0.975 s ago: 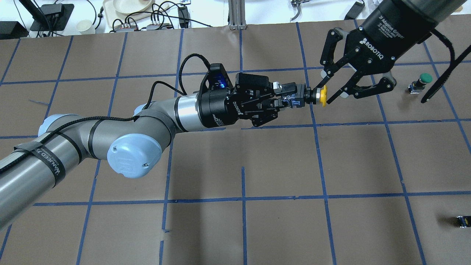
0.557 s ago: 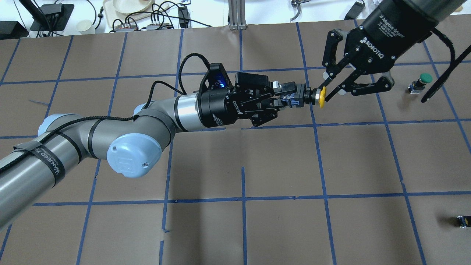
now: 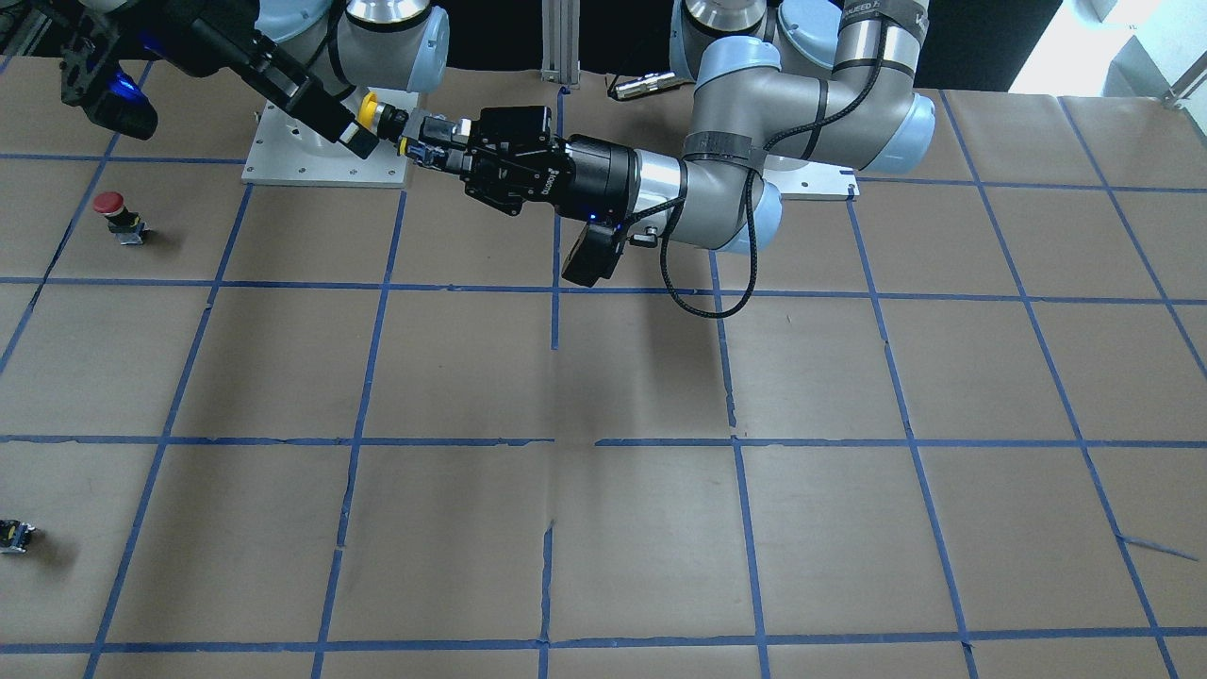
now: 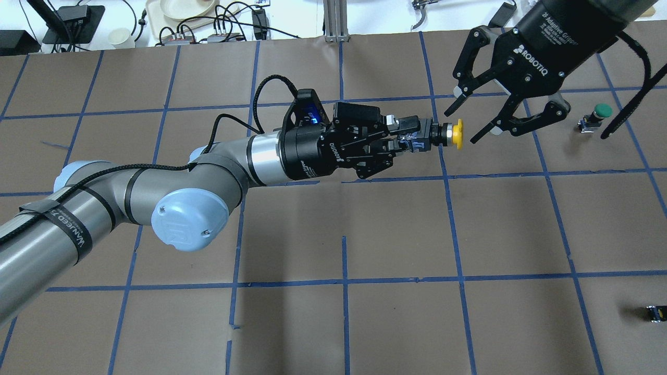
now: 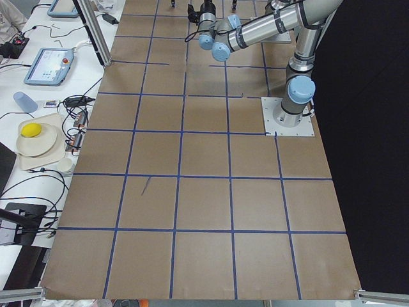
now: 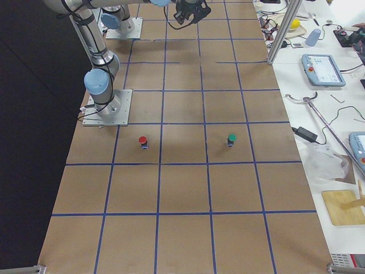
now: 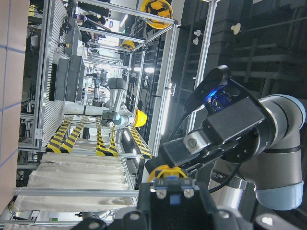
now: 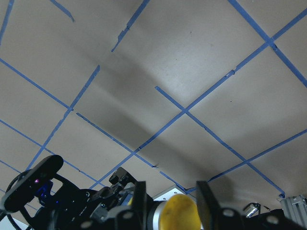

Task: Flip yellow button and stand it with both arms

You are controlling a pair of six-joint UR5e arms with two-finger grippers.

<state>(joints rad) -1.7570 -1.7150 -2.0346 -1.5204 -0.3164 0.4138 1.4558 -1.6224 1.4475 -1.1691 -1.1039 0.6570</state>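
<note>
My left gripper is shut on the black and grey body of the yellow button and holds it sideways in the air, cap pointing at the right gripper. My right gripper is partly open, with its fingertips on either side of the cap and not touching it. In the right wrist view the yellow cap sits between the two spread fingers. In the front-facing view the button hangs near the right arm's base plate. The left wrist view shows the button's body from behind.
A green-capped button stands at the right, beside the right gripper. A red-capped button stands on the brown paper. A small dark part lies at the right edge. Cables and trays lie beyond the table's far edge.
The right gripper's fingers narrowed around the yellow cap, then opened again and drew back a little up and right. The left arm and the button have not moved.
</note>
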